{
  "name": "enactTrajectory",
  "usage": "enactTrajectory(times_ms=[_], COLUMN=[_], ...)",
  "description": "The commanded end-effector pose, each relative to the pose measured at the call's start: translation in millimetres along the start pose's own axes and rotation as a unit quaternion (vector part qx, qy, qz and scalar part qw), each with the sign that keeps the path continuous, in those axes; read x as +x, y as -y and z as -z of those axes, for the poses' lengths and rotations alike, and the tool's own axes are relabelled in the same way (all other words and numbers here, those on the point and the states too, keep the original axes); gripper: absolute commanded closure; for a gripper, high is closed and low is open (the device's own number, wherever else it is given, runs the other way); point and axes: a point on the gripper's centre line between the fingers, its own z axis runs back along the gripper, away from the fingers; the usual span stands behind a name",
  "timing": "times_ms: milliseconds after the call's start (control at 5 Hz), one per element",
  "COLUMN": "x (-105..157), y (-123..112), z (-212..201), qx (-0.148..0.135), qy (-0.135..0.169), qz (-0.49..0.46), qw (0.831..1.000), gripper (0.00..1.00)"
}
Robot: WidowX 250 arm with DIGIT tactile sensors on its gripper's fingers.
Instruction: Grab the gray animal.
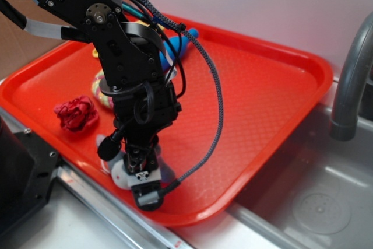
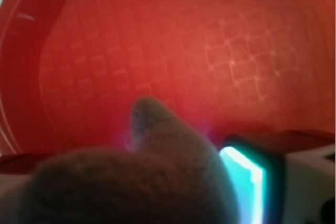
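The gray animal lies near the front edge of the red tray, with its white face showing beneath the arm. My gripper is lowered straight over it, fingers on either side. Up close in the wrist view, the gray animal fills the space between the jaws, and one stubby part sticks up toward the tray floor. Its plush presses against the cyan-lit right finger. The left finger is hidden behind the plush. The animal still rests on the tray.
A red fabric ball lies to the left on the tray. Colourful toys and a blue one sit behind the arm. A grey faucet and sink basin lie to the right. The tray rim is close to the gripper.
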Motion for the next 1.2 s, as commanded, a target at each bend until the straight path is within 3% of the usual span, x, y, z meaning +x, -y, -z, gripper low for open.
enactTrajectory(times_ms=[0, 200, 400, 600, 800, 1000], x=[-1, -2, -7, -19, -39, -48], y=[-20, -41, -55, -64, -73, -81], z=[-33, -81, -132, -177, -213, -222], qx=[0.003, 0.004, 0.036, 0.051, 0.050, 0.048], qy=[0.005, 0.018, 0.040, 0.072, 0.106, 0.104], qz=[-0.064, -0.122, -0.195, -0.251, -0.301, -0.296], qw=[0.998, 0.992, 0.979, 0.964, 0.946, 0.948], gripper=[1.00, 1.00, 1.00, 1.00, 1.00, 1.00])
